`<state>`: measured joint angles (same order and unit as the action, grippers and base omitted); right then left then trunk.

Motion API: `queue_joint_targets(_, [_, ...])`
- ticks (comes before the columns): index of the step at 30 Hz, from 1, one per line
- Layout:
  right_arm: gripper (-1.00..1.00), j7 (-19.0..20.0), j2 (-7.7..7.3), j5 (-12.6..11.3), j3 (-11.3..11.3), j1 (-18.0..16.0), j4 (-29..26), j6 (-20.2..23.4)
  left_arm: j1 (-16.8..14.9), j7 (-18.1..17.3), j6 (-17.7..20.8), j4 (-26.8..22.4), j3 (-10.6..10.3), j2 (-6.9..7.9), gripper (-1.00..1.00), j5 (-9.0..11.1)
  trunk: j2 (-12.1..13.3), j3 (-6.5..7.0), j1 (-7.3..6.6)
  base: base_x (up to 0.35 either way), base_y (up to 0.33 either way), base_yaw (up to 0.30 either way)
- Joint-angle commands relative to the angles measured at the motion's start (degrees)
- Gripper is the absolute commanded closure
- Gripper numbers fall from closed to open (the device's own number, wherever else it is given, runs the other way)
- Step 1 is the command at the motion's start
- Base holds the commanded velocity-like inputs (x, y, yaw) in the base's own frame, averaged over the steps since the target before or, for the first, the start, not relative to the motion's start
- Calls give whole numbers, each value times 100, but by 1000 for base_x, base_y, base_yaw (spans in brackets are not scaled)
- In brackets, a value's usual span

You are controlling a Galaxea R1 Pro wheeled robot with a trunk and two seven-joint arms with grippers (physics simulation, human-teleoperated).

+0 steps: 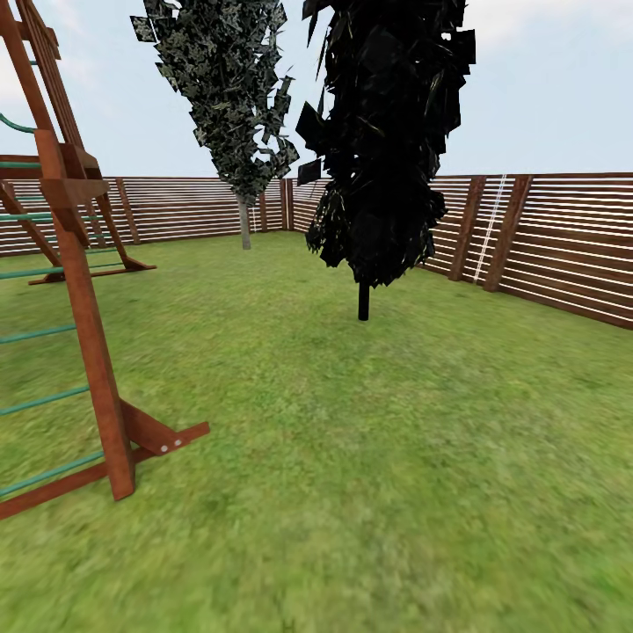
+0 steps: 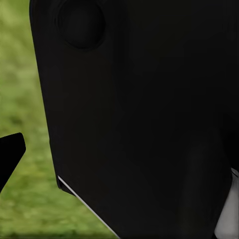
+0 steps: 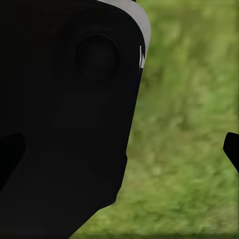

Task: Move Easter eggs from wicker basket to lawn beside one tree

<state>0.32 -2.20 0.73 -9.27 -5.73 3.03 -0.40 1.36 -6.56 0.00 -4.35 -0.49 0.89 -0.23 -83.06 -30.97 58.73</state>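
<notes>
Left fingers: one dark tip [image 2: 11, 154] juts in at the frame edge of the left wrist view; whether the pair is apart or together, I cannot tell.
Right fingers: a dark tip [image 3: 231, 148] at one edge, a large black robot body [image 3: 59, 124] close by (spread not readable here either).
Under the wrists: blurred green grass.
Lawn [image 1: 378, 457]: mottled green, wide, running to the fence [image 1: 563, 246].
Nearest tree: dark, near-black cone [image 1: 387, 132] on a thin trunk.
Farther tree: grey-green cone [image 1: 233, 97], pale trunk, by the fence corner.
Left side: wooden climbing frame [image 1: 83, 290] with green rungs.
</notes>
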Motion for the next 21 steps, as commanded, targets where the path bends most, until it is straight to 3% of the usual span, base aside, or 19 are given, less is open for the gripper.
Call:
queue_joint_targets(1, [-100, 3, 1, 7, -31, -8, 13, -4, 5, -17, 0, -13, -4, 4, -100, -3, -2, -4, 0, 0, 0, 0])
queue_joint_targets(21, [-100, 3, 1, 8, -31, -8, 13, -4, 5, -15, 0, -13, -4, 1, -100, -3, -2, -4, 0, 0, 0, 0])
